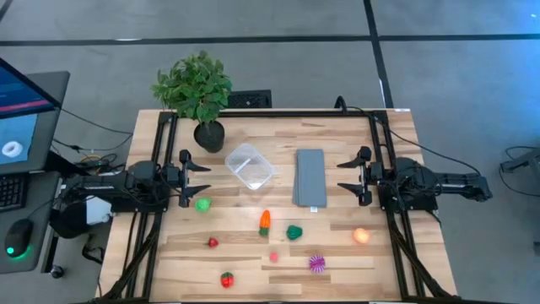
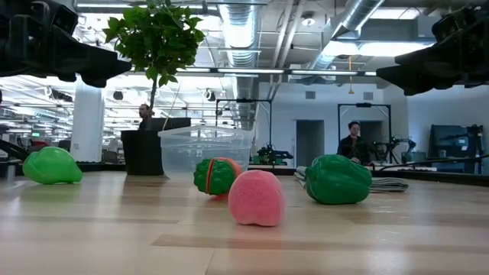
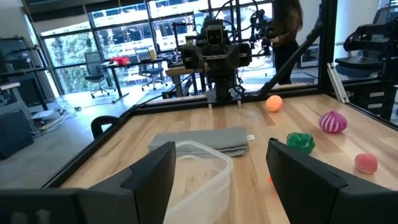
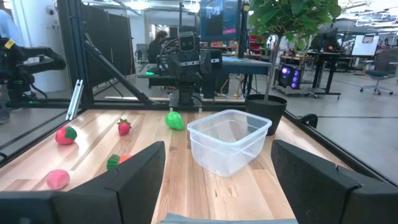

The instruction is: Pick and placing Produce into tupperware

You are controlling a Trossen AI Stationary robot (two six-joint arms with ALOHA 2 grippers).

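The clear tupperware [image 1: 250, 165] stands empty on the wooden table, near its far middle. The produce lies scattered nearer the front: a green ball [image 1: 202, 203], an orange carrot [image 1: 265, 221], a dark green piece [image 1: 294, 232], an orange ball [image 1: 361, 236], two red pieces [image 1: 213, 242] [image 1: 227, 279], a pink piece [image 1: 273, 257] and a striped purple onion [image 1: 316, 263]. My left gripper [image 1: 205, 177] hangs open at the table's left side, level and above the surface. My right gripper [image 1: 342, 176] hangs open at the right side, facing it. Both hold nothing.
A folded grey cloth [image 1: 310, 177] lies right of the tupperware. A potted plant [image 1: 201, 95] stands at the far left. Black frame rails [image 1: 384, 152] run along both table sides. People show in the room beyond.
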